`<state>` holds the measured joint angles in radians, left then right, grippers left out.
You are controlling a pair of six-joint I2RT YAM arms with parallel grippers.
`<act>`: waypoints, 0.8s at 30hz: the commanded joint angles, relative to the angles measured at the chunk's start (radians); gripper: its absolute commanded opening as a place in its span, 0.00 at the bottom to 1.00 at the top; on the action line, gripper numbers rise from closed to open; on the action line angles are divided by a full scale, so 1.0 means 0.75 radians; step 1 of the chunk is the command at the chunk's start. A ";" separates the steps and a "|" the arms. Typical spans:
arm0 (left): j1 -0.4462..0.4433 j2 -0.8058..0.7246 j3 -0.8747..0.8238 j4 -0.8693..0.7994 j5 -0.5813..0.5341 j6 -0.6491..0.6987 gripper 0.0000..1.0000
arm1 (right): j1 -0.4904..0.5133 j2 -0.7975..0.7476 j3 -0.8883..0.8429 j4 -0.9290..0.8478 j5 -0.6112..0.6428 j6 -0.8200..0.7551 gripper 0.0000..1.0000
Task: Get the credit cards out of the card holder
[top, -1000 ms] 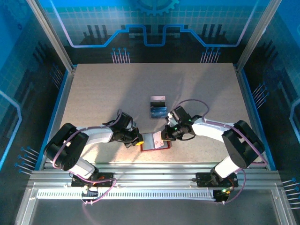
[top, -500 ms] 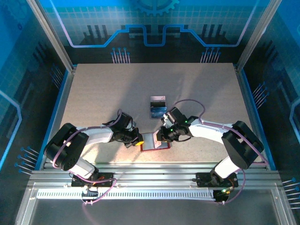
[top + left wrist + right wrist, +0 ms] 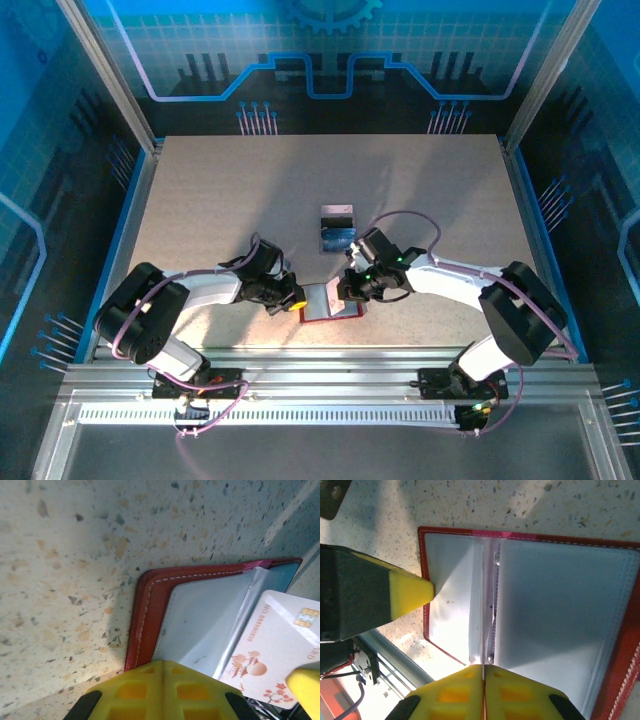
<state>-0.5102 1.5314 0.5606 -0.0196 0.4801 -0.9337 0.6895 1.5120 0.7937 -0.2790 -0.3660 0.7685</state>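
Note:
The red card holder (image 3: 322, 312) lies open near the table's front edge, its pale grey pockets (image 3: 560, 610) facing up. My left gripper (image 3: 297, 298) is shut, and its yellow tip (image 3: 162, 664) presses on the holder's left pocket (image 3: 200, 625). My right gripper (image 3: 345, 292) is shut on the edge of a pale pinkish-white credit card (image 3: 280, 650), which slants up out of the holder's middle fold (image 3: 483, 630). A black card (image 3: 337, 214) and a blue card (image 3: 338, 240) lie on the table just behind the holder.
Directly in front of the holder runs the aluminium rail (image 3: 320, 365) of the table's near edge. Both arms' forearms converge low over the holder. Blue side walls (image 3: 130, 200) border the beige tabletop (image 3: 220, 190).
My right gripper shifted slightly left onto the holder and stayed shut on the pale card. The left gripper stayed pressed on the holder.

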 commanded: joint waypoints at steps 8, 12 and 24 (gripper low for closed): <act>-0.002 -0.023 0.019 -0.126 -0.035 0.045 0.10 | -0.116 -0.112 0.191 -0.367 -0.032 -0.488 0.08; -0.001 -0.070 0.038 -0.155 -0.045 0.050 0.16 | -0.138 -0.076 0.322 -0.561 0.023 -0.798 0.07; -0.002 -0.185 0.043 -0.255 -0.107 0.067 0.21 | -0.162 0.049 0.558 -0.773 0.229 -1.496 0.00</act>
<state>-0.5106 1.4216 0.5762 -0.1619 0.4221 -0.9062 0.5793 1.5291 1.1595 -0.7799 -0.2375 -0.1555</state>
